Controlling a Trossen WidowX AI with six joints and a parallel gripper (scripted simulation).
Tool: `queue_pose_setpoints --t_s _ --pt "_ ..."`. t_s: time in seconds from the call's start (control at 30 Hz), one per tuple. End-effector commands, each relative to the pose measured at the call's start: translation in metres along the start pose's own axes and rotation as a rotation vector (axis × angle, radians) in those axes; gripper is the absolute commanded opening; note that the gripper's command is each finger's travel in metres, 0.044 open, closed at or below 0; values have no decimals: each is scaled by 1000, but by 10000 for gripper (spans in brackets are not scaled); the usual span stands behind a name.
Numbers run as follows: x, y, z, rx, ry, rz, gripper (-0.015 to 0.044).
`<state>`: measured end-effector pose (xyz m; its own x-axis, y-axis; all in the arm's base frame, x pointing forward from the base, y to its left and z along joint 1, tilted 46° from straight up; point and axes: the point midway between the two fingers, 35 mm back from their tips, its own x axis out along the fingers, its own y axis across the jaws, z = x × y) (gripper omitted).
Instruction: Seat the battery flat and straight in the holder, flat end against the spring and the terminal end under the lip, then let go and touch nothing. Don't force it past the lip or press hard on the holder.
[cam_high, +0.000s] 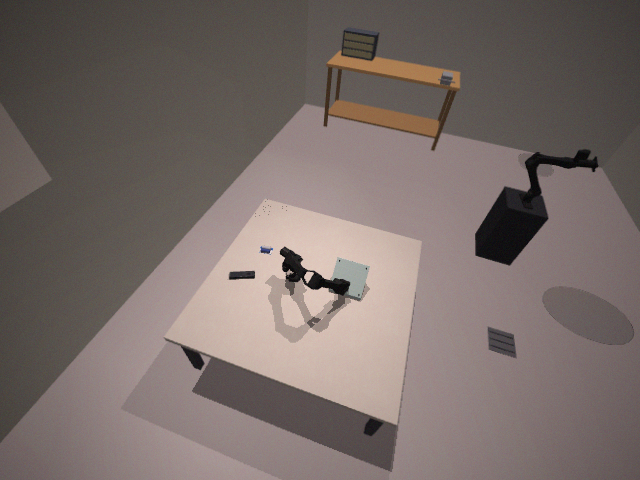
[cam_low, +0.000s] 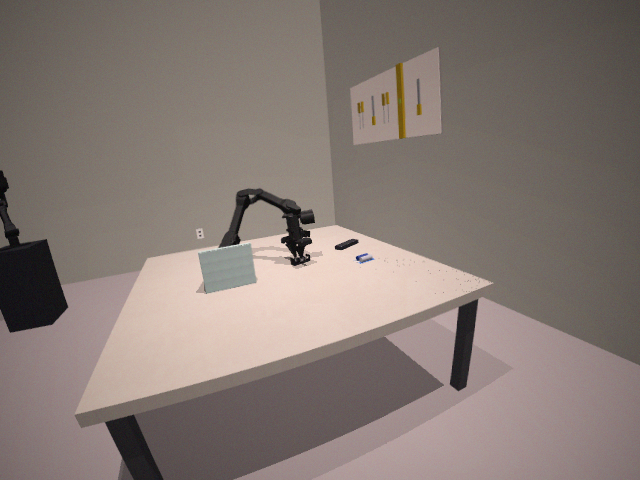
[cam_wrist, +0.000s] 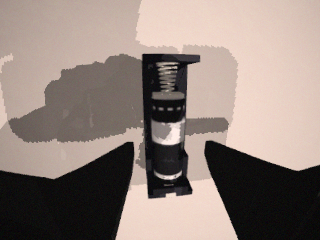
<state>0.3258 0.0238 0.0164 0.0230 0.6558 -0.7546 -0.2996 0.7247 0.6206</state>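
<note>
Nearest to your wrist camera, the two dark fingers of the gripper (cam_wrist: 168, 180) fill the lower corners, and its jaws are spread with nothing pinched between them. Pale surface shows on both sides between each finger and the holder (cam_wrist: 170, 190), so neither finger touches it. In that gap lies the black holder, a narrow tray running straight away from you, and the battery (cam_wrist: 167, 139) rests inside it, lined up with the tray walls. The battery's far end meets the coiled spring (cam_wrist: 167, 78), which sits against the holder's far end wall. Its near end lies at the holder's near end; whether it sits under the lip cannot be told. From the exterior view, the gripper points down at the surface (cam_low: 258, 330) near its far side, with a pale green upright panel (cam_low: 227, 267) to one side. On the other side lie a small black bar (cam_low: 346, 244) and a small blue item (cam_low: 364, 258), both well apart from the gripper. The surface's edges are far from the gripper on every side.
</note>
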Motion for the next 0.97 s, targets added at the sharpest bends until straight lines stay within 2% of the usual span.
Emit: queue_pose_setpoints --t_s 0.0,0.17,0.93 --pt "-22 -5 3 -4 -6 -12 308" --pt "-64 -8 2 -11 -3 -13 439" --pt "-69 -9 3 -12 -3 -13 440"
